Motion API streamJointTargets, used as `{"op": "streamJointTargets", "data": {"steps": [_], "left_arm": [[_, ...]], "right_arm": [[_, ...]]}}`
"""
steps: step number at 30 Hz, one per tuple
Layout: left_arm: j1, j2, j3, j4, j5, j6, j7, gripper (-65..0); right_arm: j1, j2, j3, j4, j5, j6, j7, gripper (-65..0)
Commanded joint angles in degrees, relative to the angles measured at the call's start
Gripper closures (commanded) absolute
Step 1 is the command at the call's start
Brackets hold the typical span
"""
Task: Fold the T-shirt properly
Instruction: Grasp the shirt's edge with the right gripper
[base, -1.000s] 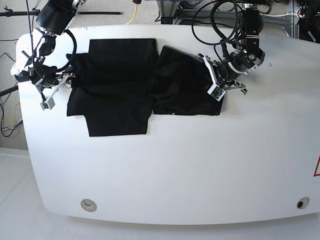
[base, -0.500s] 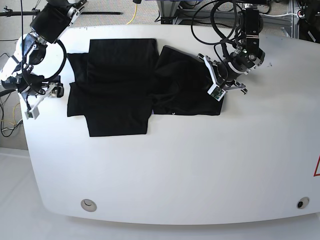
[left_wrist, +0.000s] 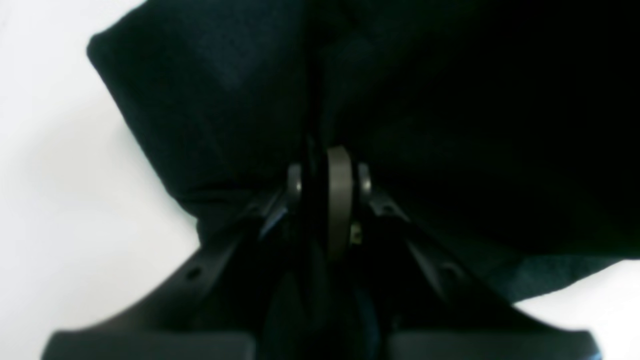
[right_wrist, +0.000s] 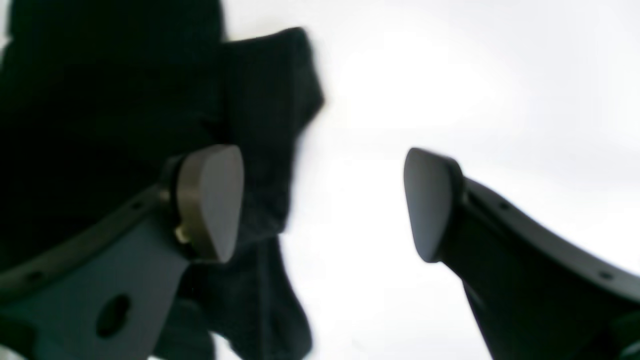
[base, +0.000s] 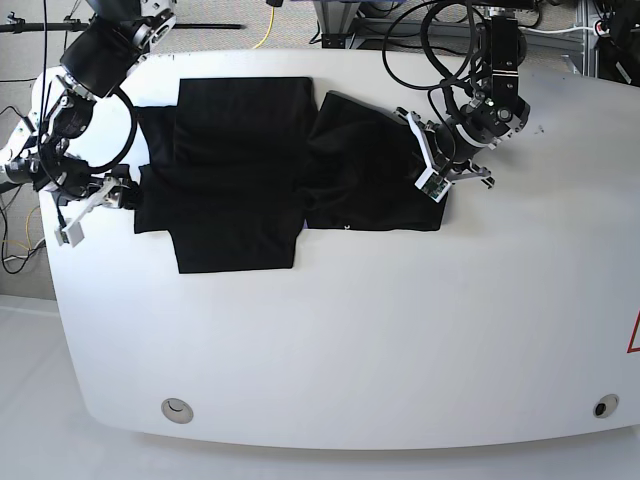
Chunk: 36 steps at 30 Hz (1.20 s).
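While left gripper (base: 432, 183) pinches T-shirt (base: 240, 170), right gripper (base: 92, 205) gapes.

White rounded table (base: 360, 340), black T-shirt (base: 240, 170) lying flat and partly folded on its far half, 2 small round fittings near the table's front edge, 1 at each corner, well apart from the T-shirt

T-shirt (base: 240, 170) spread across table's (base: 350, 340) far half, near half open for passing
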Motion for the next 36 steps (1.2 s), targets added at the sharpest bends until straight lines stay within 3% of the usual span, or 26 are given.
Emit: {"op": "streamJointTargets", "data": {"steps": [1,5,10,36], "left_arm": [[0.2,-0.2,0.0,0.1,2.3,0.4,2.7,0.0],[0.2,-0.2,0.0,0.1,2.3,0.4,2.7,0.0],[0.2,-0.2,0.0,0.1,2.3,0.4,2.7,0.0],[0.2,-0.2,0.0,0.2,2.3,0.3,2.7,0.0]], "right_arm": [[0.1,1.3,0.0,-3.3,5.4,0.0,0.4,-47.9],[-0.3,2.1,-0.2,-7.8,10.7,0.0,0.4,-48.0],[-0.3,2.8,-1.9,-10.7,13.0,0.0,0.4,-48.1],[-4.7,0.7,-7.4,-12.8,13.2,0.0,0.4,-47.6]]}}
